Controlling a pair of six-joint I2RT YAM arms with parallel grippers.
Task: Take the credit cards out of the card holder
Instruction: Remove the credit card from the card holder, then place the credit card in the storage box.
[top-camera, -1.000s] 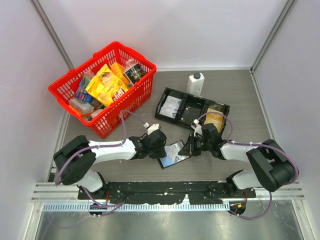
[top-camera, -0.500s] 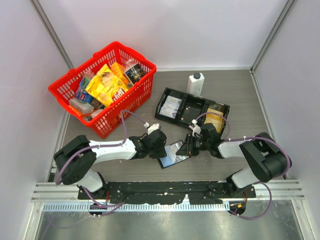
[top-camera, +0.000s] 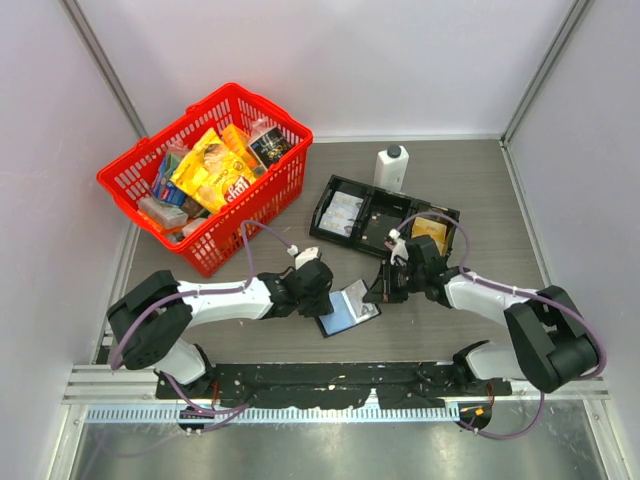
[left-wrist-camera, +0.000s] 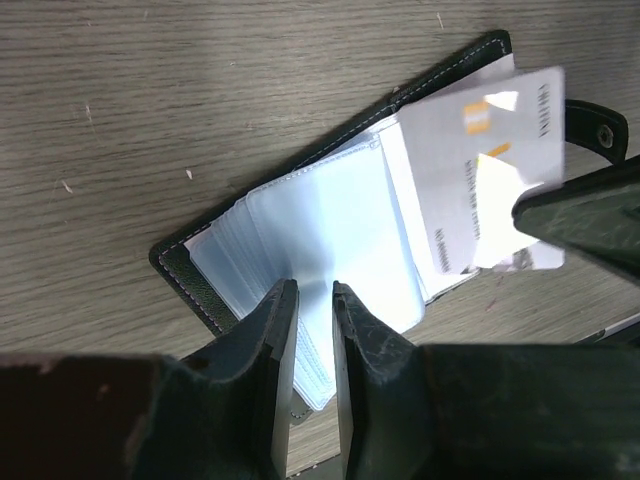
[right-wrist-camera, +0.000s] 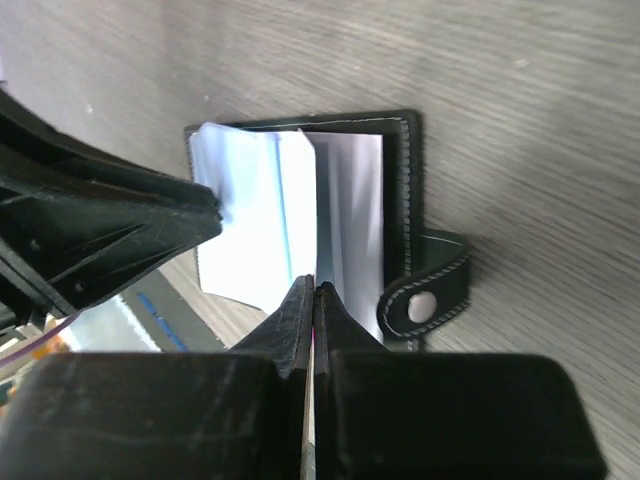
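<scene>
Black and lying open, the card holder (top-camera: 347, 310) sits on the wooden table (top-camera: 480, 180) at lower centre of the overhead view, between the two arms. The left gripper (top-camera: 322, 297) is at its left edge and the right gripper (top-camera: 383, 292) is just off its right edge. A red basket (top-camera: 285, 180) of packets stands in the upper left. A black compartment tray (top-camera: 372, 215) and a white bottle (top-camera: 391, 165) lie beyond the holder.

From the left wrist, the holder's clear plastic sleeves fan across the middle of the frame. The left fingers (left-wrist-camera: 275, 340) come up from the bottom edge with only a narrow slit between them, over the sleeves. I cannot tell whether they clamp a leaf or merely press it down. At upper right a grey credit card (left-wrist-camera: 490, 170) with a gold chip juts past the holder's right half, its lower corner under a dark finger.

From the right wrist, the jaws are pressed together on that card, which shows here only as a thin edge-on line at centre. The holder's snap tab (right-wrist-camera: 425, 305) lies to the right.

I judge the step in hand to be drawing this card out of its sleeve. Next it calls for a straight pull away from the holder while the left arm pins it, then a carry to somewhere off the holder.
</scene>
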